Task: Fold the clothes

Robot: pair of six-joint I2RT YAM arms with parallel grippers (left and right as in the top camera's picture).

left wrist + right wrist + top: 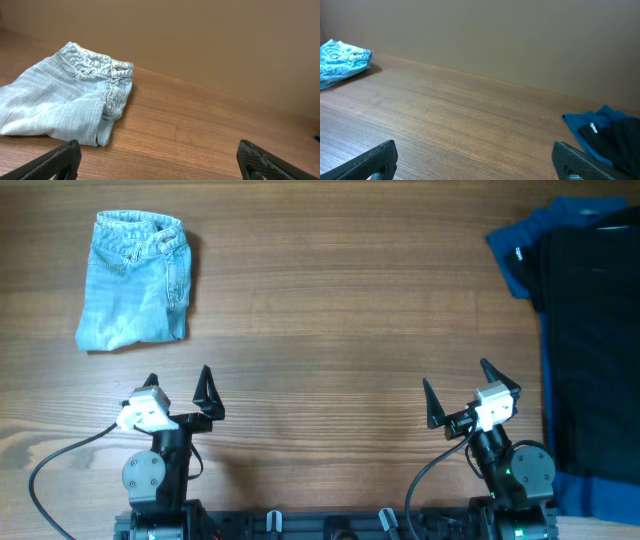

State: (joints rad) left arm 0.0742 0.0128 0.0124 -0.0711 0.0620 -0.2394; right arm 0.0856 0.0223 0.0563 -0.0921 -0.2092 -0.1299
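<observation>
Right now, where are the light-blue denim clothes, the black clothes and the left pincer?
denim clothes [135, 285]: overhead view, middle of the folded denim.
black clothes [595, 330]: overhead view, middle of the fabric.
left pincer [178, 378]: overhead view, midway between its open fingertips.

Both arms sit folded at the near edge of the table [320, 330], well apart. The left gripper [178, 382] and right gripper [455, 378] gape wide, empty, above it.
</observation>
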